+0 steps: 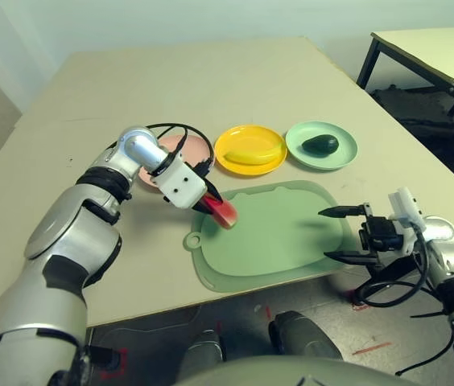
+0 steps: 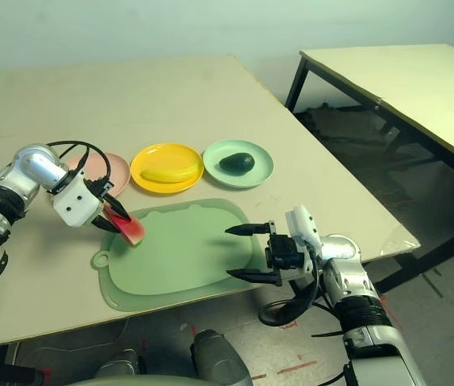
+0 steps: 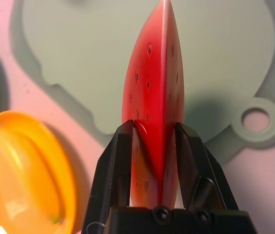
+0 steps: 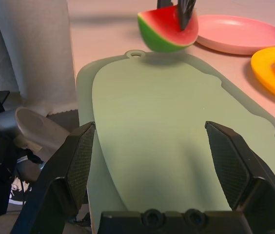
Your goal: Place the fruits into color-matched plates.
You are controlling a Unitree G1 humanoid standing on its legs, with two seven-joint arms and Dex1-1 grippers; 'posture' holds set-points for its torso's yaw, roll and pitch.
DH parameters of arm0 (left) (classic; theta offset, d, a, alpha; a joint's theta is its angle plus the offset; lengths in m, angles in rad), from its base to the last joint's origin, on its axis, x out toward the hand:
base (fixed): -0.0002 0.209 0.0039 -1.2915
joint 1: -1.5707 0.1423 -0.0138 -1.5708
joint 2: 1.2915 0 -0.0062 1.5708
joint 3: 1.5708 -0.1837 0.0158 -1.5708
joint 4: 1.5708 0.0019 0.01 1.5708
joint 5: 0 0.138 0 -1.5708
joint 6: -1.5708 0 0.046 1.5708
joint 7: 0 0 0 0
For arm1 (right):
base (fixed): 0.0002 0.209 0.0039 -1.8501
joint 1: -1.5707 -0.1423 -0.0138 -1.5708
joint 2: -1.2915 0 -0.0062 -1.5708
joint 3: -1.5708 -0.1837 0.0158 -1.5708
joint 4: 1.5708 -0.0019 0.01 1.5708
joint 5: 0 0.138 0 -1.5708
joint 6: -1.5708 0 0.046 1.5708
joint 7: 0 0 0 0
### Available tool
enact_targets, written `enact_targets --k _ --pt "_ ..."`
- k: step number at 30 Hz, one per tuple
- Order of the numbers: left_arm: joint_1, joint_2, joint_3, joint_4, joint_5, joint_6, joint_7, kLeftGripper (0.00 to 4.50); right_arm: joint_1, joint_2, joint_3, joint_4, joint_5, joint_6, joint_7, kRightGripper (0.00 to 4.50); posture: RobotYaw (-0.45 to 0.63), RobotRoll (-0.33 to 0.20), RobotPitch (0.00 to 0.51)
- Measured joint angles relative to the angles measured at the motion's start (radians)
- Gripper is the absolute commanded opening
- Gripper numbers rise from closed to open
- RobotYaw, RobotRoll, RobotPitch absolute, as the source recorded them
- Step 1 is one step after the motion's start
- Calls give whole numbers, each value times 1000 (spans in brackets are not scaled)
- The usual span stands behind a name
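The red toy watermelon wedge with green rind (image 1: 224, 214) hangs over the left edge of the big green mat (image 1: 283, 237), pinched tight between the left gripper's (image 1: 216, 203) black fingers. The pale pink round plate (image 2: 111, 170) sits just behind it. The mat's middle is bare. The right gripper (image 1: 340, 235) rests at the mat's right edge, jaws wide apart, holding nothing.

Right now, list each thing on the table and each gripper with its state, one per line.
Watermelon: held off the mat by the left gripper.
Banana: lying in the yellow plate.
Avocado: lying in the green plate.
Pink plate: empty.
Mat: flat, nothing on it.
Left gripper: shut on the watermelon.
Right gripper: open, empty, at the mat's edge.
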Motion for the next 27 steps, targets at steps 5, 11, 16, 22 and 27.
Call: enact_targets --k 5,11,16,22,27 --pt "-46 19 88 84 110 19 44 1271 -9 29 -49 -14 8 63 -39 4500 -277 0 0" --pt "-79 69 110 145 331 78 266 1271 -8 51 -96 -74 27 150 -103 4500 -275 0 0" --pt "-94 96 110 167 481 130 445 1271 16 62 -110 -120 29 188 -149 4500 -278 0 3" --pt "-94 108 109 190 615 178 596 1271 62 66 -110 -175 29 214 -172 4500 -290 0 6" --pt "-90 114 107 198 706 229 725 1271 71 66 -111 -194 29 229 -189 4500 -298 0 10"
